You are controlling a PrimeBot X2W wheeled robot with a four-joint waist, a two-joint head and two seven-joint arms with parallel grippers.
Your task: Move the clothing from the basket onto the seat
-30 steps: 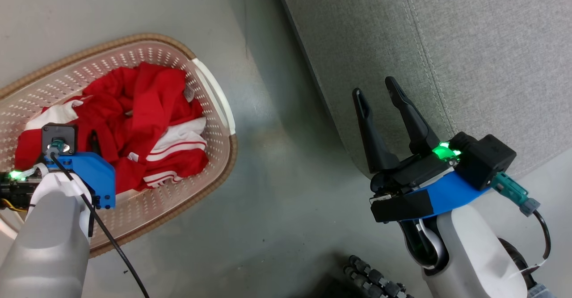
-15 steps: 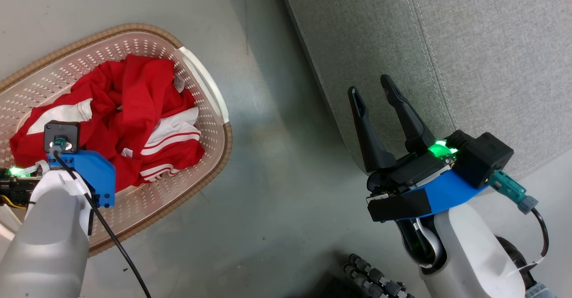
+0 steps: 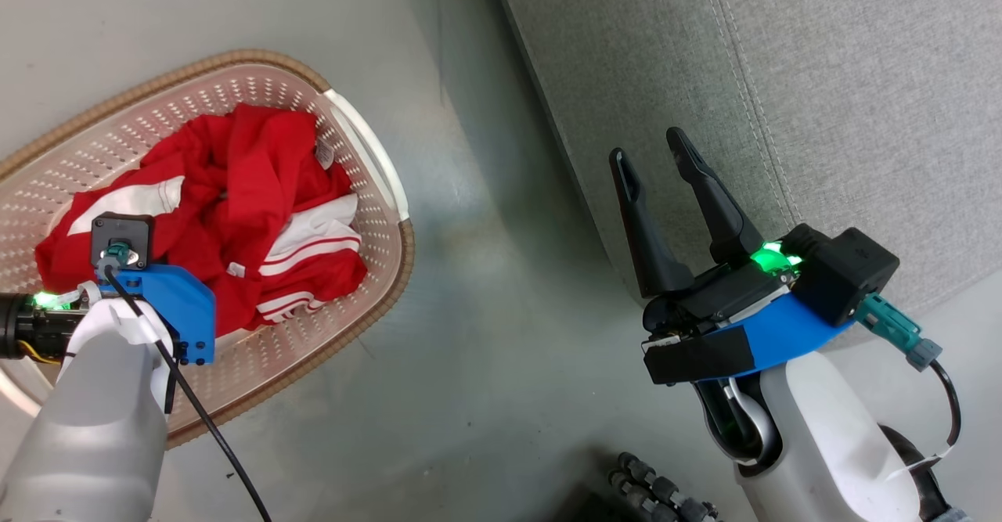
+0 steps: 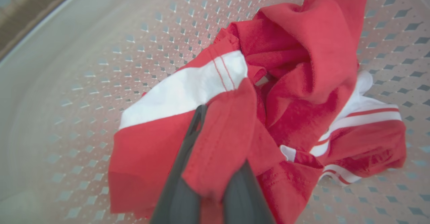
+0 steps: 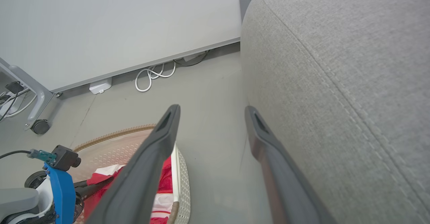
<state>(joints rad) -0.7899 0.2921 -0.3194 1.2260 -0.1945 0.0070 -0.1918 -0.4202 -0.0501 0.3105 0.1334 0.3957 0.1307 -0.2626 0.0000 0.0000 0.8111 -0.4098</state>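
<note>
**Lifting the clothing (image 3: 258, 193) out of the basket (image 3: 258, 354), the step judged to be in hand.** The left hand (image 4: 220, 136) is shown inside the basket, closed on a red hemmed fold of the clothing, which is pinched between the two fingers. The right hand (image 3: 646, 143) is held spread and empty outside the basket, beyond its white handle, above the floor (image 3: 485, 311) and just beside the edge of the seat (image 3: 783, 76).

All of the clothing is contained in the basket, crumpled in one heap that reaches the wall at that handle end; none is laid on the seat, which is separated from the basket by a strip of floor. No single heading is given by the heap; its longer extent is roughly aligned with the basket's length, and a white band is seen running slantwise away from the pinched fold.

A good lift is judged to be one made straight up until the trailing cloth is clear of the basket's rim; the garments are tangled, so the second may be dragged along or the basket tipped; only then should the load be carried over the handle end toward the seat.
</note>
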